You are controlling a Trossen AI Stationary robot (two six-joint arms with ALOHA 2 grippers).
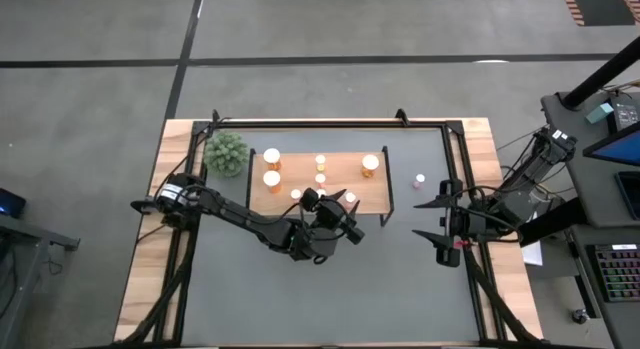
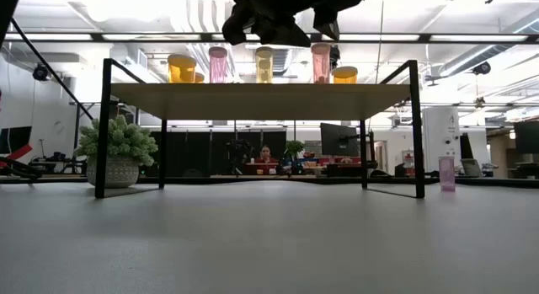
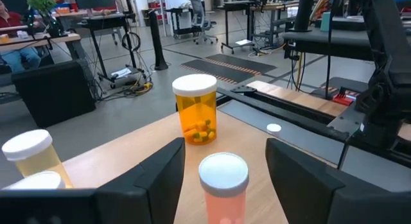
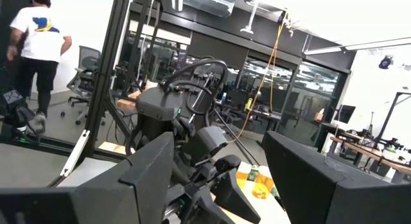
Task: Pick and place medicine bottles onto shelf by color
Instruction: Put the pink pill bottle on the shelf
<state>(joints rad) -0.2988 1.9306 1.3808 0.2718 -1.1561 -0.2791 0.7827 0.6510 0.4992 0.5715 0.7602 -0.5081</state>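
High view, left to right: a green plant ball (image 1: 227, 153) sits on the dark worktop (image 1: 320, 279) beside the shelf (image 1: 288, 205), where most of the medicine bottles now stand upright. Two orange bottles (image 1: 271, 156) occupy the board's left end, smaller white-capped ones line its middle, and a third orange bottle (image 1: 370, 163) stands toward the right. The left end effector (image 1: 345, 214) hovers over the shelf's near edge, fingers spread on either side of a pink bottle (image 3: 223, 183) that stands on the board between them, apparently just set down and not gripped. One pink bottle (image 1: 420, 179) remains on the worktop, right of the shelf and well apart from it. The right end effector (image 1: 441, 218) waits near the worktop's right edge, fingers wide and empty. By this look the sorting is nearly complete, with the stray pink bottle apparently the last to be shelved.
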